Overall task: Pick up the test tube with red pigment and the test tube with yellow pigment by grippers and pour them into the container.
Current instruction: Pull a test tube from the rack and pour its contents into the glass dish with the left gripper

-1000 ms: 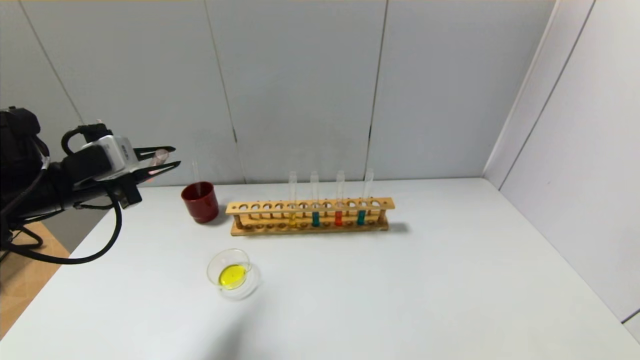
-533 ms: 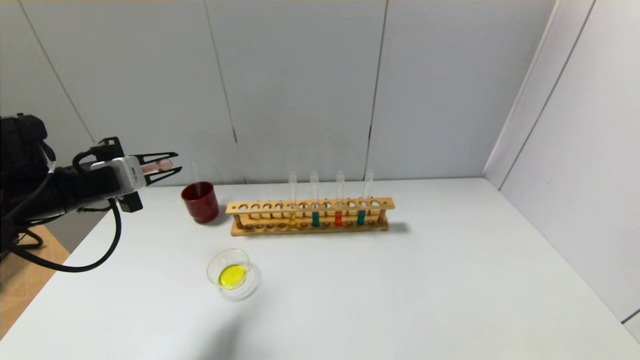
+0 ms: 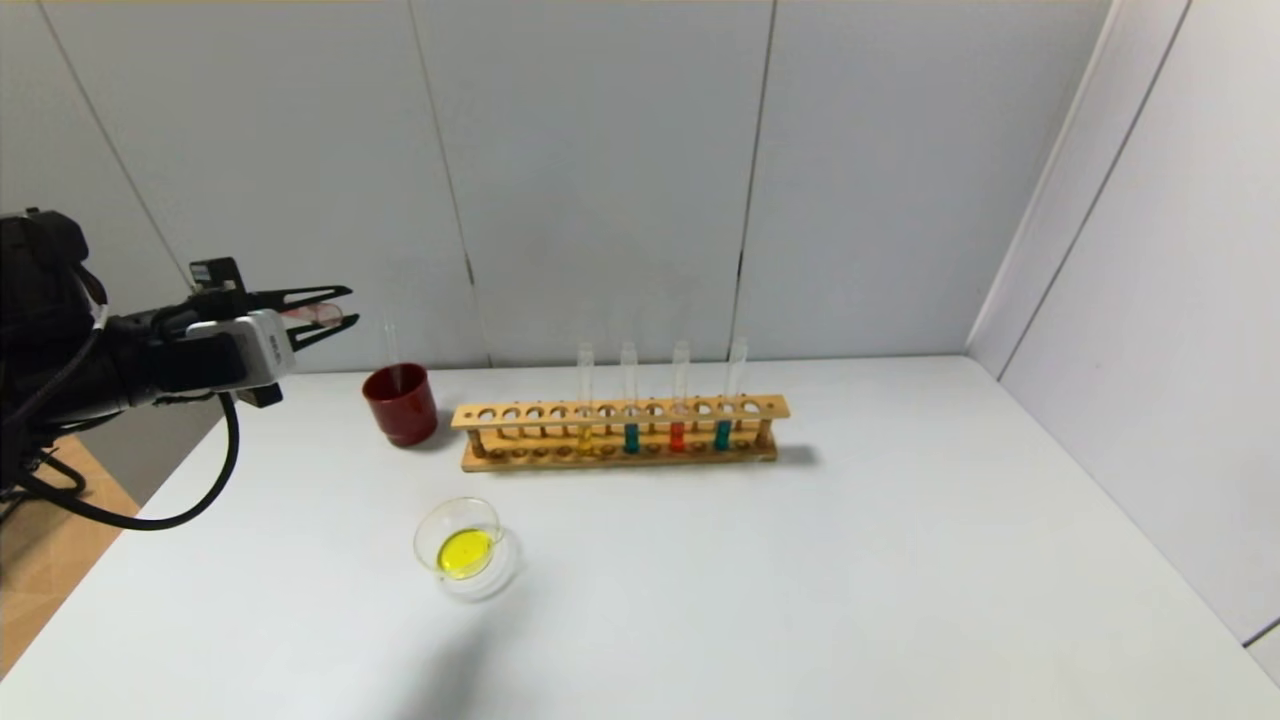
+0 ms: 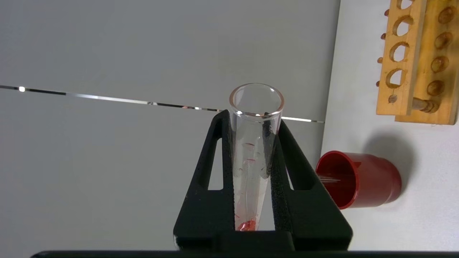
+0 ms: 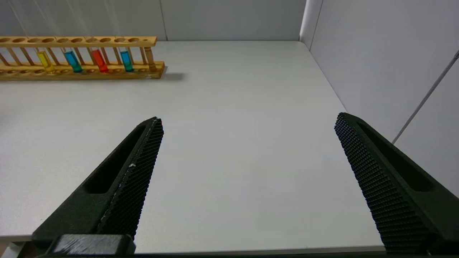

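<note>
My left gripper [image 3: 335, 312] is shut on the test tube with red pigment [image 3: 318, 313], held about level in the air over the table's left edge, left of the red cup. In the left wrist view the tube [image 4: 251, 161] sits between the fingers [image 4: 209, 200], its open mouth pointing away, with a small red remnant at its closed end. The container [image 3: 505, 575], a clear dish, holds yellow liquid near the front left. A yellow-pigment tube [image 3: 585, 400] and another red tube [image 3: 677, 395] stand in the wooden rack [image 3: 620, 412]. My right gripper [image 5: 249, 120] is open and empty over the table's front right.
A dark red cup [image 3: 400, 403] with a thin glass rod stands left of the rack; it also shows in the left wrist view [image 4: 362, 179]. Two teal tubes [image 3: 630, 400] stand in the rack too. Walls close off the back and right.
My left wrist has rolled with the tube still gripped, and the fingertips have stayed at about the same height. They stay left of the red cup. Nothing else has moved.
</note>
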{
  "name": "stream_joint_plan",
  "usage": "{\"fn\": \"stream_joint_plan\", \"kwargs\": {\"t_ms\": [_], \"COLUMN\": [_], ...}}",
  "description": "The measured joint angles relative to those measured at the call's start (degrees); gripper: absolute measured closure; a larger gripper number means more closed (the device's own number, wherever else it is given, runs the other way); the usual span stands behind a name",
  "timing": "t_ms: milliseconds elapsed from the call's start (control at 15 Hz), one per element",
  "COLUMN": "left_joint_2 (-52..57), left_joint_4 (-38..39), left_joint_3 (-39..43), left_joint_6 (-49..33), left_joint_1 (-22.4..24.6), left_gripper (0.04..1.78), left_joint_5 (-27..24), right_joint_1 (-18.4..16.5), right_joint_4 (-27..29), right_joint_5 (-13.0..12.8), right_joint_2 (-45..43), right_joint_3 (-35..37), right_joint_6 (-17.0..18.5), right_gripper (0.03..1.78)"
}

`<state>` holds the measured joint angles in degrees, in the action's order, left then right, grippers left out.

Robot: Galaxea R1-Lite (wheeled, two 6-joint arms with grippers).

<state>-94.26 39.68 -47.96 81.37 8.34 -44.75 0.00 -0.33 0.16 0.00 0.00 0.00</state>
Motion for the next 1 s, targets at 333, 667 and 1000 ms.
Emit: {"fn": "stream_joint_plan", "kwargs": {"t_ms": [333, 667, 1000], "left_joint_2": [-1.5, -5.7, -6.6], "left_joint_4": [2.7, 9.9, 10.0], "left_joint_3": [3.2, 4.8, 5.2], "left_joint_6": [0.1, -0.1, -0.1], "left_joint_1": [-1.1, -2.9, -3.6], "left_gripper": [1.49, 1.49, 1.49], "left_joint_5": [-0.1, -0.3, -0.6], "right_joint_1": [0.0, 0.0, 0.0], "right_joint_4": [0.0, 0.0, 0.0], "right_joint_5": [0.0, 0.0, 0.0], "right_joint_2": [0.0, 0.0, 0.0], "right_joint_3": [0.0, 0.0, 0.0], "right_joint_6": [0.0, 0.0, 0.0], "right_gripper": [0.06, 0.06, 0.06]}}
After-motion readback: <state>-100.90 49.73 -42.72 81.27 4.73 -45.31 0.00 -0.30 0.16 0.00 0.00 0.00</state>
